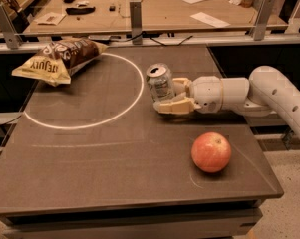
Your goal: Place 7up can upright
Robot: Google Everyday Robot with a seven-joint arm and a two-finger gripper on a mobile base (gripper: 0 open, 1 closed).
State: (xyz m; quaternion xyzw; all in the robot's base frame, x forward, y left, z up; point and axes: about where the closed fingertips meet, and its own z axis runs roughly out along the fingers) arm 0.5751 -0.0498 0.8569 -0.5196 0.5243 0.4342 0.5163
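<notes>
The 7up can (159, 81) is silvery with a pull-tab top and is held tilted just above the dark table (114, 153), just right of the white circle line (138, 91). My gripper (167, 95) reaches in from the right at table height. Its pale fingers (175, 106) sit on either side of the can's lower right part and hold it. The white arm (269, 91) stretches off to the right edge of the view.
A red apple (211, 152) lies on the table near the front right, close to the arm. A brown and yellow chip bag (57, 59) lies at the far left, on the circle's edge. A wooden bench with papers (199, 6) stands behind the table.
</notes>
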